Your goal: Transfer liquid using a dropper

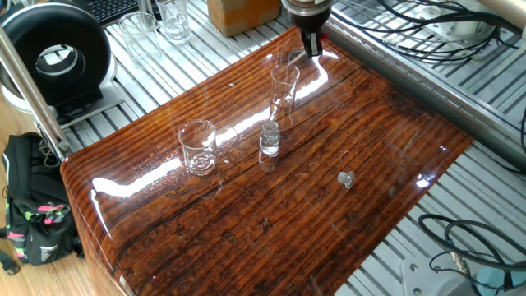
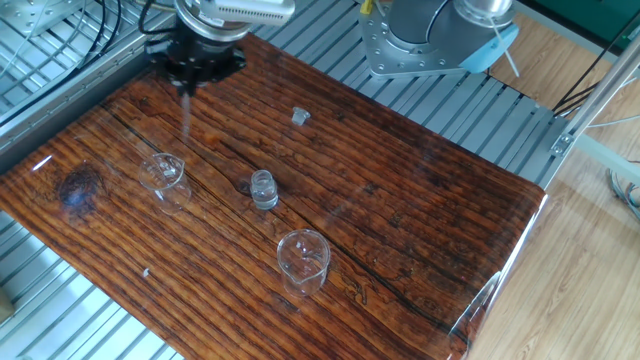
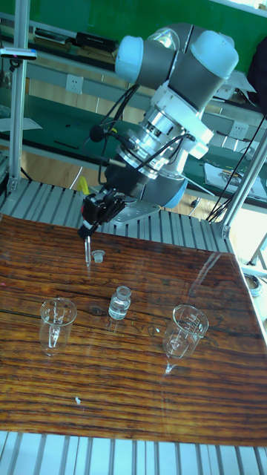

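My gripper [image 2: 192, 72] is shut on the dropper [image 2: 187, 108], a thin clear tube that hangs at a slant with its tip above the wood. In the tall fixed view the dropper [image 3: 87, 249] hangs from the gripper [image 3: 95, 213] just left of a small cap [image 3: 98, 257]. The gripper [image 1: 313, 43] stands at the far table edge, beyond a tall narrow glass [image 1: 283, 90]. A small clear vial [image 1: 269, 140] stands open mid-table. Clear liquid can be made out in the vial.
A wide clear beaker [image 1: 197, 146] stands left of the vial. The loose cap [image 1: 346, 178] lies on the wooden tabletop [image 1: 271, 230]. A black round device [image 1: 56, 57], more glassware [image 1: 174, 20] and cables [image 1: 427, 33] lie around the table.
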